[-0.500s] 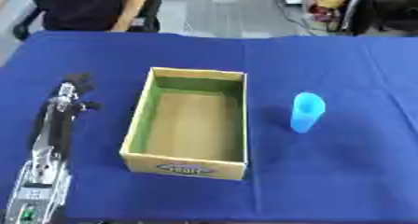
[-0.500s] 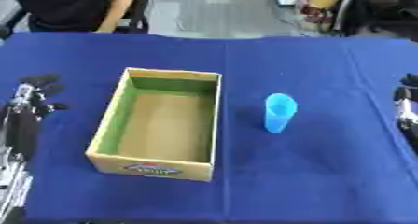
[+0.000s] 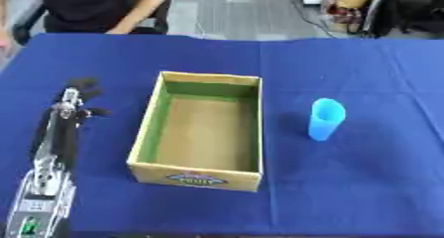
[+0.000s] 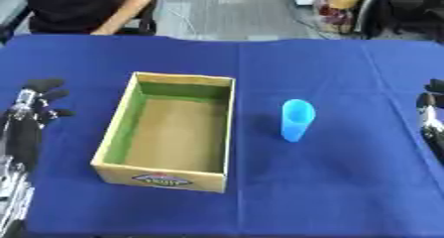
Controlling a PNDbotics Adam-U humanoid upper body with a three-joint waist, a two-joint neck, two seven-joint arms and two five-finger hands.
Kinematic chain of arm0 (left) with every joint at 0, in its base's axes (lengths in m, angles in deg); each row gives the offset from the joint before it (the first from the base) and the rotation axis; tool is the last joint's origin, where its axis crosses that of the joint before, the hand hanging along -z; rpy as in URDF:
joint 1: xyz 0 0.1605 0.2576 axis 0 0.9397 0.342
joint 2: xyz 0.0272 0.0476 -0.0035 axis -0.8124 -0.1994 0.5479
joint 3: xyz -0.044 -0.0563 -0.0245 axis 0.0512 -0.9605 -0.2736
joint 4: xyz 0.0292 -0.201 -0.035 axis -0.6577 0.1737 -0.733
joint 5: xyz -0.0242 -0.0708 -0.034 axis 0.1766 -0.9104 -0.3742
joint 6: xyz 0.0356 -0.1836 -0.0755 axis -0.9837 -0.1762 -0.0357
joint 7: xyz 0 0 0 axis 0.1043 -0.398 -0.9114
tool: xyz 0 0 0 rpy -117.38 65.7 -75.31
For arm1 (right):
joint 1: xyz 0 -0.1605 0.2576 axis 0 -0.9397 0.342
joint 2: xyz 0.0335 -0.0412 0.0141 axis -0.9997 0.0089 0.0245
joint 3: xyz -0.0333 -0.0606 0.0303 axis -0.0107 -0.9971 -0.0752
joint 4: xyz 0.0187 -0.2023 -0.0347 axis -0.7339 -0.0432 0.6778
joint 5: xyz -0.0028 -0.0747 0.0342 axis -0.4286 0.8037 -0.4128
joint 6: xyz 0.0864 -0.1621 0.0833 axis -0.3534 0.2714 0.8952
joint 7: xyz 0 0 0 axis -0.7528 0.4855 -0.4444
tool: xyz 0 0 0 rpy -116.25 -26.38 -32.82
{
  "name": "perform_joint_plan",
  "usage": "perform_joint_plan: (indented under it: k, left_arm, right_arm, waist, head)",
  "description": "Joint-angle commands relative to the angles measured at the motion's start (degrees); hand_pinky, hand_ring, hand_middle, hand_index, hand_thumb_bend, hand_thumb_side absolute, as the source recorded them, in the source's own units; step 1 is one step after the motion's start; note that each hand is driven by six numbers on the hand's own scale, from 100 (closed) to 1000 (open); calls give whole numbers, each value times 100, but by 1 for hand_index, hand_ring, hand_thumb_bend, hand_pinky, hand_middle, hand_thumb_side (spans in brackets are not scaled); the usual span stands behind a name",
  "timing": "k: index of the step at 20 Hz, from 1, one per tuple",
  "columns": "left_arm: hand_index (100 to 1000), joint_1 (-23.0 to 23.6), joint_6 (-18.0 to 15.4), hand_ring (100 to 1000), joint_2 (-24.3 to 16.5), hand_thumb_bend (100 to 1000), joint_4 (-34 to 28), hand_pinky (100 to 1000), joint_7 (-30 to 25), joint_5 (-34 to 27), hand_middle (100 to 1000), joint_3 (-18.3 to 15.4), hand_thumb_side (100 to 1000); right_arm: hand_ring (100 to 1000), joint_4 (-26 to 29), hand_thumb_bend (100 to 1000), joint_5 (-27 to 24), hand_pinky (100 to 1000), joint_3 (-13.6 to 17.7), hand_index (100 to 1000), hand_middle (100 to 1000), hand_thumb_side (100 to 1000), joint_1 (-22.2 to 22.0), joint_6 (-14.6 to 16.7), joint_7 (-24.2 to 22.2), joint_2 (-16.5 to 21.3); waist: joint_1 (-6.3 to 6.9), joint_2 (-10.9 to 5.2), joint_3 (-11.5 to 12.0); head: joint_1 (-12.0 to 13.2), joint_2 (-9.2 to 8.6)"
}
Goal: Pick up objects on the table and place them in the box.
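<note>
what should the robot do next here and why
Probably reach the right hand left toward the blue cup. The cup stands upright on the blue table, right of the box, whose inside looks bare. The left hand hangs open to the left of the box.

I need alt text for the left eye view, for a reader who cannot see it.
An open cardboard box, empty inside, sits on a blue table with an upright blue cup standing apart to its right. The robot's left hand rests open to the left of the box, touching nothing.
</note>
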Motion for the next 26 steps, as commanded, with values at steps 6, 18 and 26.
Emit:
perform_joint_plan:
  k: [6,18,26]
  left_arm:
    - [841,-55,-6,818,-83,434,-52,603,-39,19,831,0,1000]
    - [841,-53,-8,818,-80,432,-52,603,-65,20,832,2,1000]
    - [841,-53,-9,818,-80,430,-54,603,-70,20,832,0,1000]
  right_arm:
    - [786,-492,173,-8,836,-162,903,785,826,520,101,-118,391]
    - [784,-726,173,-88,837,-192,902,782,829,531,170,-167,331]
    - [784,-721,176,-73,837,-191,901,782,827,520,164,-190,316]
  waist:
    - [18,-44,17]
    - [17,-39,22]
    - [18,-41,21]
  head:
    - [-76,-21]
    - [-52,-21]
    - [-52,-21]
